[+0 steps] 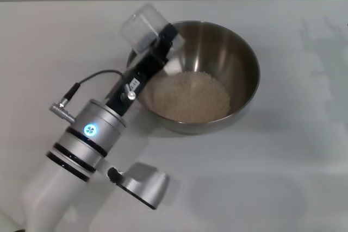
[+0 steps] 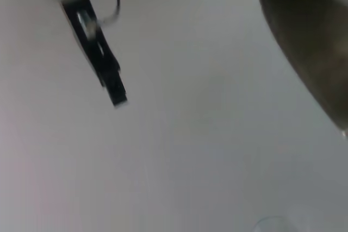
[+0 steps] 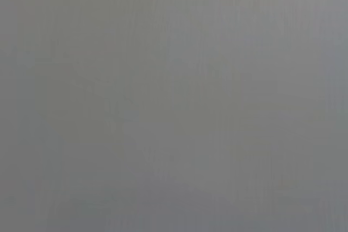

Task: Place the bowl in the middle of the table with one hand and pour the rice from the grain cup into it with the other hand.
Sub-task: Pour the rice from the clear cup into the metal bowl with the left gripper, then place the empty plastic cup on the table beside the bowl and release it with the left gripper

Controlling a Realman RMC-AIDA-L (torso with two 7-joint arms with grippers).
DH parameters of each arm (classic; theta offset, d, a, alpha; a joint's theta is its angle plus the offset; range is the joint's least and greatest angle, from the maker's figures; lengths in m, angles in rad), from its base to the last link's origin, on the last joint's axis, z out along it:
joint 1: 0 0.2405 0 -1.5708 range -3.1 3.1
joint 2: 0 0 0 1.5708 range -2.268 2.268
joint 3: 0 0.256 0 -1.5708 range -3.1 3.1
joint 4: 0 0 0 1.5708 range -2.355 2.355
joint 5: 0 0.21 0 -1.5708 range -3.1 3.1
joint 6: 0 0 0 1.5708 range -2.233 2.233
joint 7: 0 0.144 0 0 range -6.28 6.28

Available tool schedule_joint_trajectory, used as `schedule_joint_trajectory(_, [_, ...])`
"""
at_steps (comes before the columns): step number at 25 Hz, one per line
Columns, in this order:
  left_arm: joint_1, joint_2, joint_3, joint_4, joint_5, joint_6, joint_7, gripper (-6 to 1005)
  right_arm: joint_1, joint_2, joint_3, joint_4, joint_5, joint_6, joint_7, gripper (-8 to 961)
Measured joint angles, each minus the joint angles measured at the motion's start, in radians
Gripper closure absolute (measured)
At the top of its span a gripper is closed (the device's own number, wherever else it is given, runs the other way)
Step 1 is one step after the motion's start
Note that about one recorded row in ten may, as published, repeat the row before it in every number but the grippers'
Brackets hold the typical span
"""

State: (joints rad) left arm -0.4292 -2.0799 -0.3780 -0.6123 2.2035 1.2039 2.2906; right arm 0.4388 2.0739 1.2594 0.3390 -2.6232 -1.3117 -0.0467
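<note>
Holding grain cup (image 1: pixel 143 27), left gripper (image 1: pixel 159 41) jaws closed on it, cup tipped above bowl (image 1: pixel 239 52) rim. Rice (image 1: pixel 189 96) heaped inside bowl. Bowl sits mid table (image 1: pixel 283 172). Right gripper jaws part open.

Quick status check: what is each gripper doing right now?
Left gripper: shut on the grain cup, held over the bowl rim.
Right gripper: jaws part open.

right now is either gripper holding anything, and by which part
The left gripper holds the grain cup over the bowl rim, apparently by its side; the exact hold is hidden. The right gripper has its jaws part open, with nothing seen in them.
</note>
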Motion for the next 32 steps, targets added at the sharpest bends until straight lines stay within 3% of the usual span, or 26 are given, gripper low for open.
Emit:
schedule_joint_trajectory(4, [0.006, 0.000, 0.035, 0.015, 0.002, -0.025, -0.015, 960, 0.000, -0.001, 0.000, 0.000, 0.001, 0.000, 0.002, 426])
schedule_joint_trajectory(15, [0.018, 0.000, 0.030, 0.019, 0.004, -0.036, -0.070, 957, 0.009, -0.002, 0.002, -0.001, 0.004, -0.002, 0.003, 427])
schedule_joint_trajectory(19, [0.019, 0.000, -0.012, 0.005, 0.001, -0.016, -0.068, 955, 0.010, -0.002, 0.002, -0.002, 0.004, -0.002, 0.002, 427])
schedule_joint_trajectory(23, [0.028, 0.000, 0.011, -0.006, 0.003, -0.018, -0.074, 954, 0.011, -0.002, 0.002, -0.002, 0.006, -0.002, 0.005, 427])
schedule_joint_trajectory(32, [0.076, 0.000, -0.090, -0.098, -0.012, 0.005, -0.401, 951, 0.008, -0.001, 0.003, -0.007, 0.008, -0.010, 0.008, 426])
